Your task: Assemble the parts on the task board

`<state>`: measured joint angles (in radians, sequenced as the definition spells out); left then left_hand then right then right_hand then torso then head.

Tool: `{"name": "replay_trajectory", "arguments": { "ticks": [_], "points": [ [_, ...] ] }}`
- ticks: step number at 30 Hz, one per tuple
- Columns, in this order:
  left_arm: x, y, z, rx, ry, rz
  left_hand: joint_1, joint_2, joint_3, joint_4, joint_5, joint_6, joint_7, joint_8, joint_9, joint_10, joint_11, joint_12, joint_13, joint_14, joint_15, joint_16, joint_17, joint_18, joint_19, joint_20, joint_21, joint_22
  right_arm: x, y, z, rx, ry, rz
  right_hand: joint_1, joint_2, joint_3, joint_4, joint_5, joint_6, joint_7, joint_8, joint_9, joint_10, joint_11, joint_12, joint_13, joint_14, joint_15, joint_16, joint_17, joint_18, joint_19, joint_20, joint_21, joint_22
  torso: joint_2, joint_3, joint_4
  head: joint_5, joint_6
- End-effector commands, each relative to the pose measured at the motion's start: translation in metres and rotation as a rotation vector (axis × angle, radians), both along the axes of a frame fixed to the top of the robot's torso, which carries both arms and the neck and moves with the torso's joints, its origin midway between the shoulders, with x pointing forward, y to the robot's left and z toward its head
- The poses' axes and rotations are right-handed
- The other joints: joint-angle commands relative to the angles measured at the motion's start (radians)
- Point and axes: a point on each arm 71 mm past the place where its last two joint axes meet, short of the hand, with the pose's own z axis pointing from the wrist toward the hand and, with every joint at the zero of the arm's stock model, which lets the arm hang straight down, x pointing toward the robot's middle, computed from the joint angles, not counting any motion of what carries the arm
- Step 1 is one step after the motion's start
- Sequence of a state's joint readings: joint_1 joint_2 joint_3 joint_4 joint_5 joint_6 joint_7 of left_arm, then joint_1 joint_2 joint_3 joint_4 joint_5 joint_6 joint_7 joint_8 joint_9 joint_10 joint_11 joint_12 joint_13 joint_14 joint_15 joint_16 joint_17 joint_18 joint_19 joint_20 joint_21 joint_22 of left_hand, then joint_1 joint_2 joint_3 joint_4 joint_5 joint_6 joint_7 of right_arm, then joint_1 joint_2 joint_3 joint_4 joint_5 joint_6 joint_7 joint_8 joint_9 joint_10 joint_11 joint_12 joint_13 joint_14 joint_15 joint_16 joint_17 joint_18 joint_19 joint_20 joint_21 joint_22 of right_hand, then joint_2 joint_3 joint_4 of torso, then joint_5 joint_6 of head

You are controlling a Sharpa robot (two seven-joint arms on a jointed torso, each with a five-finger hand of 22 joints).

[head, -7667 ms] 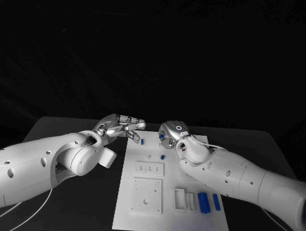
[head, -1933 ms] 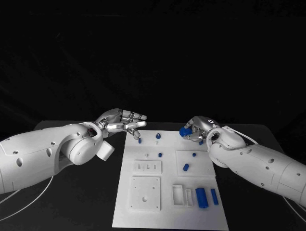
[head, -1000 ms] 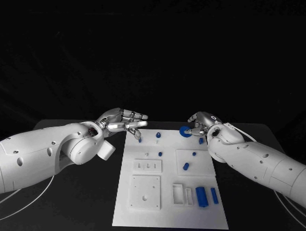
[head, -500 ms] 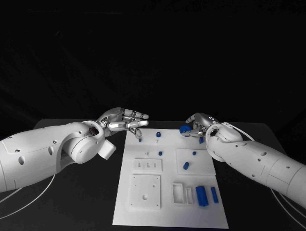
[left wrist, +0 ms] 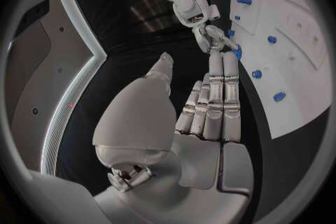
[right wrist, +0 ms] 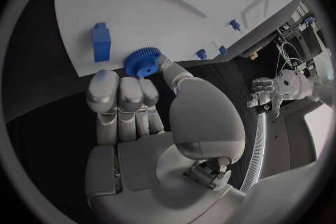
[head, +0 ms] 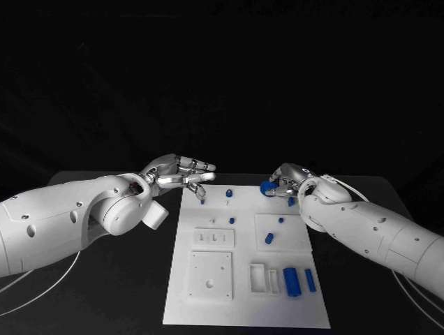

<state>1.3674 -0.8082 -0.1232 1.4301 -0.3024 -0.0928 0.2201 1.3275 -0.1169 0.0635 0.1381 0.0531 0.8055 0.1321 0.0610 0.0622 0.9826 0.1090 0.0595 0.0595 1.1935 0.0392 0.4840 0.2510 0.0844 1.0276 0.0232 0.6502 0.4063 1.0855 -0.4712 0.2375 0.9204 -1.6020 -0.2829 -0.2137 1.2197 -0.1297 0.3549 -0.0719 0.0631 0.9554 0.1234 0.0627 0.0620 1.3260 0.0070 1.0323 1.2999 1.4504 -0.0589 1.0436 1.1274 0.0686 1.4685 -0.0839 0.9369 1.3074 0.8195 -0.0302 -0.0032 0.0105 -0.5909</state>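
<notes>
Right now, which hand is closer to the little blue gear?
Right. The right hand is at the blue gear at the far end of the task board. The left hand hovers empty past the board's far left corner, well away.

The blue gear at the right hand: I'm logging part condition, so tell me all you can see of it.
The blue gear is a small round wheel with fine teeth round its rim, plastic by its look and uniformly blue. The right hand has its fingertips at it, at the far edge of the white task board, close to an upright blue block. In the head view it shows as a blue disc at that hand.
</notes>
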Motion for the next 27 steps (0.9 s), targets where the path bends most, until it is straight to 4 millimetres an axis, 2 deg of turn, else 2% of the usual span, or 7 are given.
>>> {"name": "replay_trajectory", "arguments": {
  "ticks": [1,2,9,15,19,23,27],
  "points": [
    [0.0000,-0.0011,0.0007,-0.006,0.001,-0.004,0.002,0.009,0.000,-0.005,-0.005,0.001,0.005,-0.002,-0.001,-0.003,0.000,0.001,0.000,0.004,0.001,0.000,0.001,0.006,0.004,-0.004,-0.005,0.001,-0.0001,0.0008,-0.0018,-0.016,0.023,0.016,-0.002,0.010,0.003,-0.012,0.006,0.006,-0.001,-0.001,0.001,0.003,0.001,0.006,0.001,0.006,-0.004,0.005,0.001,0.005,0.035,0.001,0.006,0.126,0.000,0.0003,-0.0001,0.000,-0.002],
    [0.0001,-0.0010,0.0006,-0.006,0.001,-0.003,-0.001,0.017,-0.006,-0.017,-0.005,0.002,0.005,-0.002,-0.001,-0.002,0.000,0.001,0.000,0.003,0.001,0.001,0.001,0.007,0.003,-0.003,-0.005,0.002,-0.0001,0.0005,-0.0017,-0.017,0.022,0.015,-0.002,0.011,0.004,-0.013,0.007,0.005,-0.001,-0.001,0.001,0.003,0.001,0.006,0.001,0.006,-0.004,0.005,0.001,0.005,0.036,0.001,0.007,0.127,0.000,0.0003,-0.0002,0.000,-0.002],
    [0.0002,-0.0007,0.0003,-0.004,0.004,0.000,-0.002,0.028,-0.010,-0.035,-0.005,-0.007,0.010,-0.002,-0.001,-0.004,0.004,0.001,0.000,0.003,0.003,0.002,0.001,0.009,0.003,-0.001,-0.004,0.003,-0.0004,-0.0001,-0.0013,-0.024,0.019,0.016,0.001,0.002,0.006,-0.024,0.026,-0.010,0.000,-0.001,0.001,0.003,0.001,0.005,0.000,0.005,-0.004,0.005,0.001,0.005,0.035,0.001,0.006,0.126,0.000,0.0009,-0.0018,-0.001,-0.002],
    [0.0001,-0.0007,0.0002,-0.003,0.005,0.000,0.001,0.030,-0.009,-0.040,-0.005,-0.009,0.010,-0.002,-0.001,-0.005,0.004,0.001,0.000,0.003,0.003,0.002,0.001,0.010,0.003,-0.001,-0.004,0.003,-0.0024,0.0020,0.0003,-0.027,0.022,0.029,0.006,-0.003,0.006,-0.034,0.049,-0.025,0.001,-0.002,0.000,0.002,0.002,0.003,-0.001,0.005,-0.004,0.003,0.000,0.006,0.035,0.001,0.006,0.126,-0.001,0.0000,-0.0008,-0.003,0.001],
    [0.0000,-0.0004,0.0002,-0.002,0.006,0.000,0.000,0.035,-0.012,-0.048,-0.005,-0.009,0.011,-0.002,-0.001,-0.005,0.005,0.001,0.000,0.002,0.003,0.003,0.002,0.010,0.003,-0.001,-0.003,0.004,-0.0041,0.0033,0.0012,-0.041,0.021,0.039,0.014,-0.007,0.006,-0.044,0.063,-0.039,0.003,-0.003,0.000,-0.001,0.002,-0.001,-0.003,0.004,-0.004,0.002,-0.001,0.006,0.034,0.002,0.004,0.126,-0.001,0.0000,-0.0013,-0.003,-0.003],
    [-0.0004,-0.0007,0.0001,-0.001,0.005,-0.004,0.011,0.034,-0.011,-0.061,-0.005,-0.014,0.012,-0.003,-0.002,-0.007,0.005,0.001,0.000,0.001,0.003,0.003,0.002,0.010,0.002,-0.001,-0.003,0.004,-0.0067,0.0046,0.0007,-0.069,0.024,0.056,0.031,-0.012,0.017,-0.069,0.140,-0.015,0.002,-0.001,0.001,0.001,0.000,0.002,-0.001,0.005,-0.005,0.004,0.001,0.005,0.034,0.001,0.008,0.127,-0.001,-0.0001,-0.0005,-0.004,-0.005],
    [-0.0007,-0.0007,0.0000,0.001,0.006,-0.008,0.012,0.034,-0.011,-0.062,-0.005,-0.014,0.012,-0.003,-0.002,-0.007,0.005,0.001,0.000,0.001,0.003,0.004,0.002,0.010,0.002,-0.001,-0.003,0.004,-0.0088,0.0043,-0.0002,-0.091,0.025,0.065,0.026,-0.010,0.027,-0.089,0.148,0.011,0.000,-0.001,0.002,0.003,-0.001,0.007,0.002,0.005,-0.005,0.004,0.003,0.005,0.033,0.000,0.011,0.127,-0.001,-0.0002,-0.0003,-0.005,-0.007]
  ]
}}
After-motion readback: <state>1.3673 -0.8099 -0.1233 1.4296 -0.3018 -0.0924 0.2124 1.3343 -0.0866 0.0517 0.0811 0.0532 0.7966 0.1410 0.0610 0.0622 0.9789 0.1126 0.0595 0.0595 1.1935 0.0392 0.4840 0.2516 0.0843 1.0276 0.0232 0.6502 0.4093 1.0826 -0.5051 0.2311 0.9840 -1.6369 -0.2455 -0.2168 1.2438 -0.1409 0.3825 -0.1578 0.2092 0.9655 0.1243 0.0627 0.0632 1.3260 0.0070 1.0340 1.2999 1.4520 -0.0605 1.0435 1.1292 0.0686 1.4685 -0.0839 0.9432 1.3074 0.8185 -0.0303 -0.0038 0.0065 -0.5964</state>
